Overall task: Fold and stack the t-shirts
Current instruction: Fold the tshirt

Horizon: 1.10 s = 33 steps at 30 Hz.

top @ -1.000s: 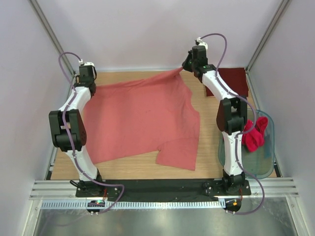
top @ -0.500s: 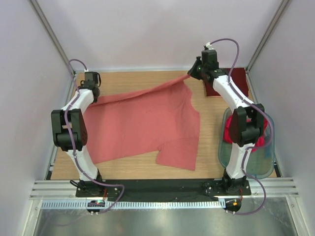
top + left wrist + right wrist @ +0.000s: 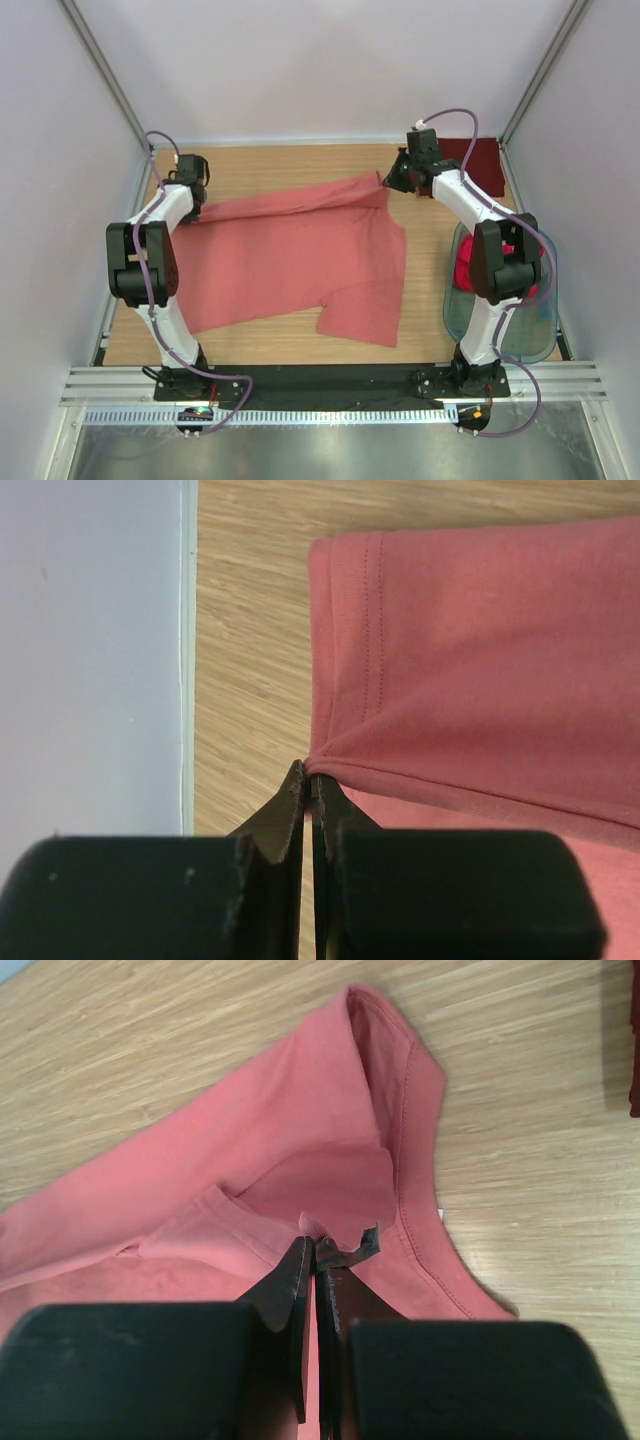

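Observation:
A salmon-pink t-shirt (image 3: 290, 255) lies spread on the wooden table, its far edge folded over toward me. My left gripper (image 3: 190, 205) is shut on the shirt's left far corner (image 3: 330, 760), low over the table by the left wall. My right gripper (image 3: 388, 180) is shut on the cloth (image 3: 330, 1175) at the shirt's right far corner, a pinch of fabric showing between the tips (image 3: 313, 1238). A dark maroon t-shirt (image 3: 475, 165) lies flat at the back right. Brighter red t-shirts (image 3: 465, 272) sit in the tub, partly behind my right arm.
A translucent greenish plastic tub (image 3: 535, 335) stands at the right edge of the table. White walls close in the left (image 3: 90, 660), back and right sides. Bare wood (image 3: 260, 165) shows behind the shirt and along the front edge.
Both grippers have come toward me and lower with the shirt's far edge, folding it over onto the shirt. The right arm has swung right, over the tub.

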Available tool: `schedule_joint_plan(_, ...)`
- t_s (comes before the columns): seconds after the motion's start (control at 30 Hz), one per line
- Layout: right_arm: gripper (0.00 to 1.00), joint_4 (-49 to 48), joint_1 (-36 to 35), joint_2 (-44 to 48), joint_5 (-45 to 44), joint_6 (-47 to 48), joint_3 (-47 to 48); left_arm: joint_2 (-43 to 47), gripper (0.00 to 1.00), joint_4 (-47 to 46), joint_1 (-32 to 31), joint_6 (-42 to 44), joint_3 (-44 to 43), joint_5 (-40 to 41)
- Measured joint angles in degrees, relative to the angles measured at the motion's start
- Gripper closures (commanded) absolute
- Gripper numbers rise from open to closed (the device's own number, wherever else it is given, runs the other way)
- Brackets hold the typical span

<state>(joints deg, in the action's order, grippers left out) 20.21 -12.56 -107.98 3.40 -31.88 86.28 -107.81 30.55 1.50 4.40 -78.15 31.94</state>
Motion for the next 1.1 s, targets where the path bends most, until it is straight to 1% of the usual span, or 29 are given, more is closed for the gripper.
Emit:
schedule_joint_plan(0.13,0.99,0.35,0.00,0.26,0.00,0.00,-0.55,-0.04,0.99,0.85,-0.07,-0.76,0.72,-0.07)
schedule_joint_plan(0.17,0.99,0.50,0.00,0.39,-0.02,0.00,-0.70,-0.11,0.97,1.25,-0.11,-0.94,0.76,-0.07)
schedule_joint_plan(0.2,0.99,0.81,0.00,0.52,-0.02,0.00,-0.76,-0.17,0.84,1.51,-0.15,-1.03,0.79,-0.07)
schedule_joint_plan(0.23,0.99,1.01,0.00,0.63,-0.02,0.00,-0.83,-0.24,0.78,1.84,-0.20,-1.11,0.81,-0.09)
schedule_joint_plan(0.3,0.97,2.08,0.00,0.85,0.00,0.00,-0.92,-0.24,0.68,2.58,-0.28,-1.70,1.05,0.20)
schedule_joint_plan(0.33,0.97,2.89,0.00,0.96,0.00,0.00,-0.98,-0.22,0.55,2.82,-0.31,-2.38,1.31,0.55)
schedule_joint_plan(0.37,0.91,3.65,0.00,1.03,-0.02,0.00,-1.01,-0.11,0.48,2.89,-0.31,-2.75,1.73,0.85)
schedule_joint_plan(0.4,0.86,4.83,0.00,1.22,-0.09,0.00,-1.07,0.26,0.36,2.99,-0.28,-3.65,2.58,1.11)
schedule_joint_plan(0.43,0.81,5.79,0.00,1.53,-0.28,-0.04,-1.40,1.07,0.31,3.15,-0.28,-4.48,3.69,1.29)
schedule_joint_plan(0.47,0.73,6.47,0.00,2.05,-0.44,-0.13,-2.12,2.47,0.29,3.19,-0.26,-5.86,5.44,1.38)
schedule_joint_plan(0.5,0.70,7.08,0.00,2.78,-0.68,-0.22,-3.17,4.55,0.28,3.37,-0.22,-7.43,7.52,1.49)
schedule_joint_plan(0.57,0.61,8.22,0.00,4.57,-0.96,0.02,-5.49,9.73,0.29,4.09,0.09,-10.51,10.95,1.25)
schedule_joint_plan(0.67,0.59,8.94,0.04,7.13,-1.57,0.35,-8.00,17.20,0.32,3.89,0.98,-14.08,12.50,0.39)
schedule_joint_plan(0.77,0.57,8.20,0.04,7.98,-2.19,1.33,-8.28,20.13,0.41,2.56,1.99,-16.39,10.93,-0.94)
schedule_joint_plan(0.8,0.57,7.72,0.04,7.85,-1.81,1.70,-8.00,19.80,0.46,2.36,2.19,-16.76,10.01,-1.62)
schedule_joint_plan(0.87,0.57,7.02,0.04,6.10,0.02,2.27,-6.01,17.33,0.52,2.27,2.67,-17.81,7.17,-3.74)
schedule_joint_plan(0.9,0.57,6.91,0.04,4.83,0.81,2.40,-4.35,15.61,0.59,2.19,2.78,-18.01,5.75,-4.87)
schedule_joint_plan(0.93,0.57,6.36,0.04,2.73,1.90,2.64,-1.95,13.77,0.62,2.08,2.82,-18.27,4.61,-6.21)
schedule_joint_plan(1.0,0.57,5.11,0.04,-2.29,3.93,2.89,3.04,10.36,0.65,2.14,2.91,-18.80,3.13,-8.59)
schedule_joint_plan(1.1,0.56,4.68,0.04,-8.15,5.99,2.97,8.35,5.75,0.66,2.54,3.04,-19.28,2.43,-12.61)
